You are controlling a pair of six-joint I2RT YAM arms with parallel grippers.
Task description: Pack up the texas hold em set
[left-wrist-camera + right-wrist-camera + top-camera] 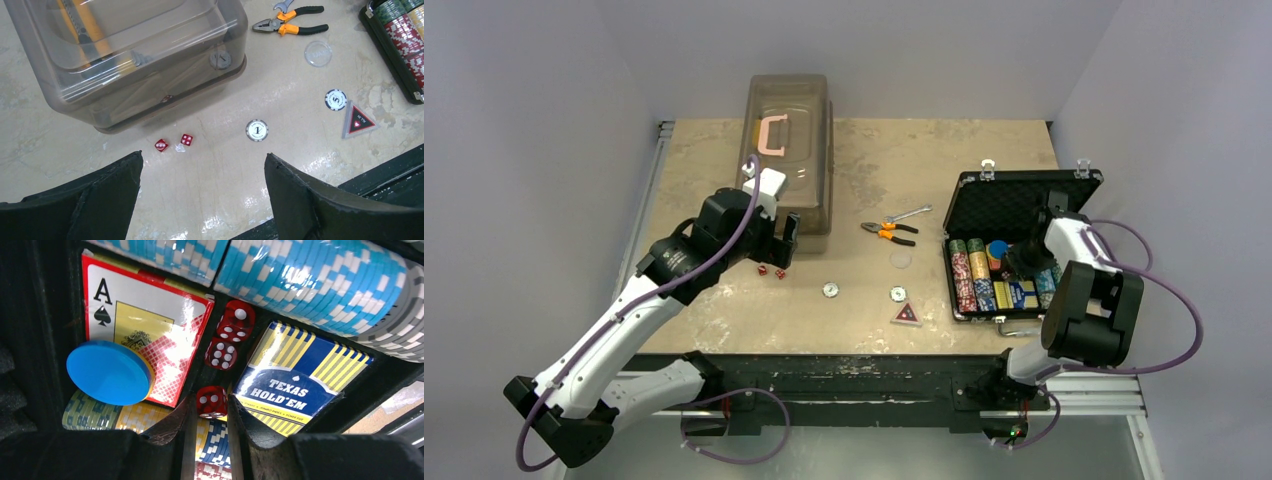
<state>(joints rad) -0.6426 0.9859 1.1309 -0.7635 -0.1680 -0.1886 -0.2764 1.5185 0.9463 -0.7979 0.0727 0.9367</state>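
Left gripper [776,250]: jaws wide open and holding nothing, hovering above the table [714,320] at the near end of the brown box.
Brown box [789,150]: translucent, lid on, pink handle [772,135] on top, at the far left of the table.
Loose dice [161,145]: two small red ones side by side on the table, just near of the brown box and between the open fingers in the left wrist view.
Round buttons [830,290]: two white-rimmed discs flat on the table, apart from each other, right of the loose dice.
Pliers [889,232]: orange-handled, lying mid-table with a silver wrench [909,214] just beyond them.
Clear disc [901,260]: flat on the table, near of the pliers.
Triangle token [906,315]: red and black, flat near the table's near edge, right of the buttons.
Case [1014,205]: black, open on the right side, lid propped up at the far side.
Poker chips [969,275]: multicoloured rows on edge in the case's tray.
Blue card box [295,380]: in its slot, marked TEXAS HOLD'EM, beside an ace-faced deck [145,325] with a blue chip [107,372] resting on it.
Stowed dice [235,320]: two red ones in the narrow slot between the two decks.
Right gripper [210,412]: inside the case, jaws narrowed onto a red die [211,401] at the left end of that slot.
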